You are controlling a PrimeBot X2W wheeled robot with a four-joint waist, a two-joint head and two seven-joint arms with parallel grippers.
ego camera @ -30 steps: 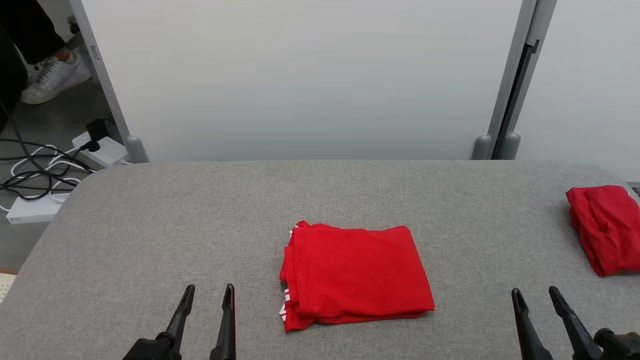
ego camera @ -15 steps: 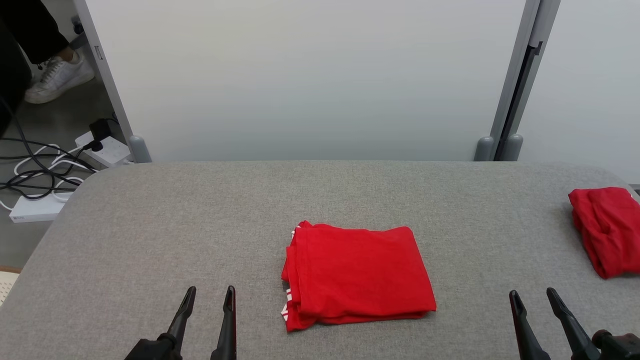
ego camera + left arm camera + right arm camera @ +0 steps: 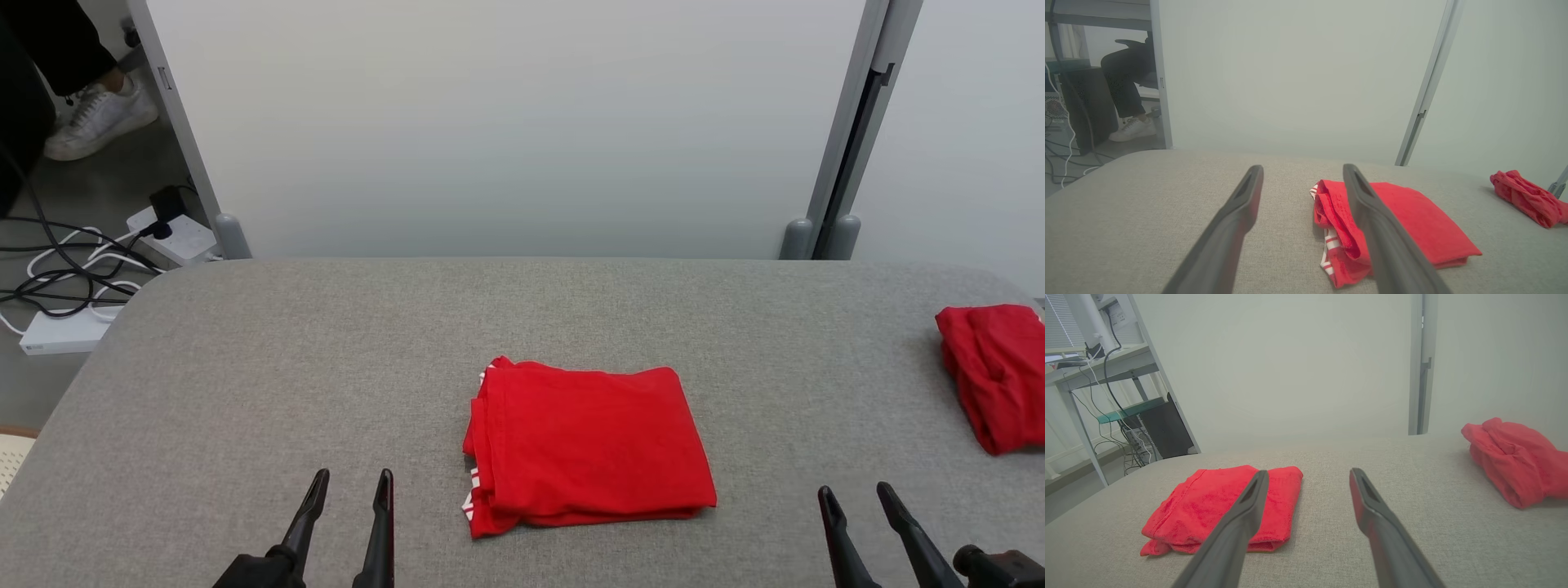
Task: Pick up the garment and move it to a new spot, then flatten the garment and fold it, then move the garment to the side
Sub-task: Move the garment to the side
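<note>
Head camera has swung slightly, sliding the whole scene rightward; the cloth itself lies as before. Folded red garment (image 3: 588,445) rests mid-desk (image 3: 245,367), untouched between left hand (image 3: 353,475) and right hand (image 3: 855,488), both wide and empty. Folding appears done, and the shift aside remains.

Long dark tapered pincer fingers (image 3: 380,523)

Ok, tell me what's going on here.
Nothing is held. A folded red garment lies on the grey table between the robot's left fingers and right fingers, both pairs open and clear of it. A second, bunched red garment sits at the table's right edge. Folding looks done; moving it aside isn't.
</note>
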